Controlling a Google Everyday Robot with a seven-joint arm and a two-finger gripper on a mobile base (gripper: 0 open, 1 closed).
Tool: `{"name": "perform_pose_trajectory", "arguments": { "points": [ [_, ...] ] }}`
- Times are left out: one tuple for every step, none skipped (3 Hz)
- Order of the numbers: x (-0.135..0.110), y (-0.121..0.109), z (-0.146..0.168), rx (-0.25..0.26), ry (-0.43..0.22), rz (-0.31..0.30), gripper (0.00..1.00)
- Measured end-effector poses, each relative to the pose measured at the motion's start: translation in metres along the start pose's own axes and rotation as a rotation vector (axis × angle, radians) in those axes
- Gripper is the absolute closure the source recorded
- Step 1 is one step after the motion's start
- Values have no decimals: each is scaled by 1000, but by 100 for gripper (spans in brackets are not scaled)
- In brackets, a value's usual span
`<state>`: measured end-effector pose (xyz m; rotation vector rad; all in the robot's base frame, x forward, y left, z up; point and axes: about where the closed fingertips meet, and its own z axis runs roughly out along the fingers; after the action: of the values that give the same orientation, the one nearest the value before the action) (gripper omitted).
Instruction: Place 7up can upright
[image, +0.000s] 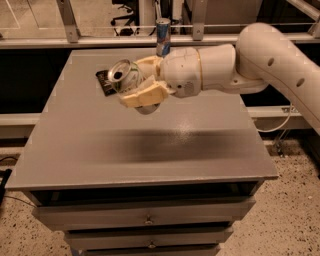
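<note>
The 7up can (124, 75) is held tilted in the air above the back left part of the grey table (145, 145), its silver top with the opening facing up and left toward the camera. My gripper (136, 82) is shut on the can, cream fingers (142, 95) wrapped around its body from the right. The white arm reaches in from the right side.
A small flat black packet (104, 82) lies on the table just behind and left of the can. A tall slim blue-and-silver can (163, 36) stands upright at the table's back edge. Drawers sit below the table's front edge (145, 220).
</note>
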<state>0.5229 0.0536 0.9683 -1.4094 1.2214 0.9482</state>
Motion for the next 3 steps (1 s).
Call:
{"name": "perform_pose_trajectory", "arguments": {
  "points": [
    [9, 3, -4, -11, -92, -13, 100],
    [22, 5, -10, -14, -135, -16, 100],
    [38, 8, -16, -8, -176, -1, 100]
  ]
}}
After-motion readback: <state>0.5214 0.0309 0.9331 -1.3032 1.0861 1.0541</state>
